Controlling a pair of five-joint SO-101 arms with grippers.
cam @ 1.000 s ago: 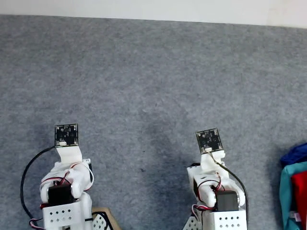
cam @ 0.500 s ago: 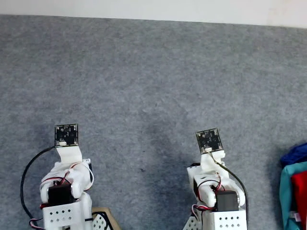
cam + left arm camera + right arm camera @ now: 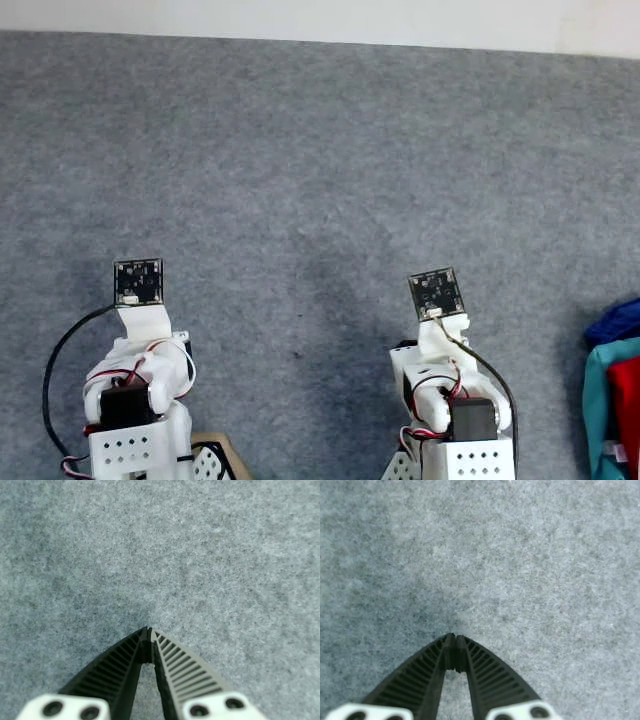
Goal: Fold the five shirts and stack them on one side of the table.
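Nothing can be read: no words, numbers or signs on the grey table cover [image 3: 320, 150], on the shirts [image 3: 603, 400] at the lower right edge, or on the dark wrist boards [image 3: 138, 281]

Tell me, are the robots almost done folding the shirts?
Can't say. A pile of shirts sits at the edge of the table, blue, teal and red showing; whether folded, I can't tell. Nothing is in hand: left gripper and right gripper are shut, empty. What's left: unclear.
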